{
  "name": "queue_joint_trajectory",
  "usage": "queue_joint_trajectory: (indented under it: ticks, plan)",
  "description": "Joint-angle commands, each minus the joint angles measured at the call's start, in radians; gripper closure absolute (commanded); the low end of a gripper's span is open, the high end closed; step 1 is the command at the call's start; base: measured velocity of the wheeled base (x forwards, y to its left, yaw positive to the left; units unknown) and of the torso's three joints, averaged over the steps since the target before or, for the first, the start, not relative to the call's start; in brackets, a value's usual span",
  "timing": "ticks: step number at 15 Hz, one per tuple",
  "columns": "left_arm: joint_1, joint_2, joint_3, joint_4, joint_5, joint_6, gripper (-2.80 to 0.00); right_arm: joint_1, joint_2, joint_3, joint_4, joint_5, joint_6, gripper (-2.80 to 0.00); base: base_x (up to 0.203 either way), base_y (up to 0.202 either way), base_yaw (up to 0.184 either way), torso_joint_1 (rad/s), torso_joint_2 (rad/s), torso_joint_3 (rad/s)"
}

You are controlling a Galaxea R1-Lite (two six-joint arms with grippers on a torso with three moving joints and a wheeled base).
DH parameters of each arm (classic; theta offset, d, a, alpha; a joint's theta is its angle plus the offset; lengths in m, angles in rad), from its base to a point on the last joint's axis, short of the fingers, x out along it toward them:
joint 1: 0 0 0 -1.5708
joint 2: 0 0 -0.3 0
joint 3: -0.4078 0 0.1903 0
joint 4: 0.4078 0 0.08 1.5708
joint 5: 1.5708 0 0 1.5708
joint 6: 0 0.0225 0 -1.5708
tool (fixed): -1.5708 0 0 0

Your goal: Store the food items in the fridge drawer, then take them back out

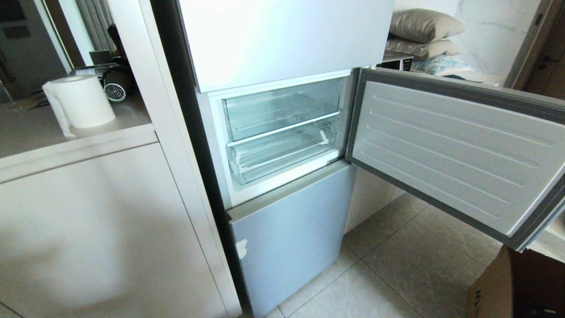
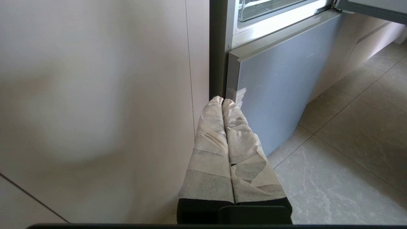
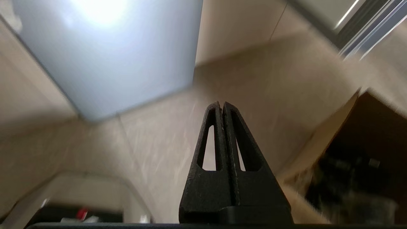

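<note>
Fridge drawer (image 1: 282, 154) — seated shut beneath the upper clear bin (image 1: 282, 108), beside the swung-out door (image 1: 454, 150); no food item is seen. Left gripper (image 2: 222, 101) and right gripper (image 3: 221, 103) are pressed together, empty, low beside the drawer's fridge. Risk judged: door edge may be struck on the reach — drawer lip missed.

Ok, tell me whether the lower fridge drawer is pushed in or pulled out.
Pushed in: the lower fridge drawer sits inside the compartment, behind the open door.
</note>
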Motion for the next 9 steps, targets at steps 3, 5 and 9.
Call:
queue_joint_trajectory:
  ticks: [3, 5, 9]
  plan:
    - [-0.001, 0.001, 0.000, 0.000, 0.000, 0.000, 0.00, 0.012, -0.267, 0.004, -0.005, -0.014, 0.000, 0.00, 0.000, 0.000, 0.000, 0.000, 0.00, 0.000]
    - [-0.001, 0.001, 0.000, 0.000, 0.002, 0.000, 0.00, 0.014, -0.261, 0.006, -0.013, -0.030, 0.038, 0.00, 0.000, 0.000, 0.000, 0.000, 0.00, 0.000]
    - [-0.001, 0.001, 0.000, 0.000, 0.000, 0.000, 0.00, 0.014, -0.261, 0.007, -0.010, -0.031, 0.046, 0.00, 0.000, 0.000, 0.000, 0.000, 0.00, 0.000]
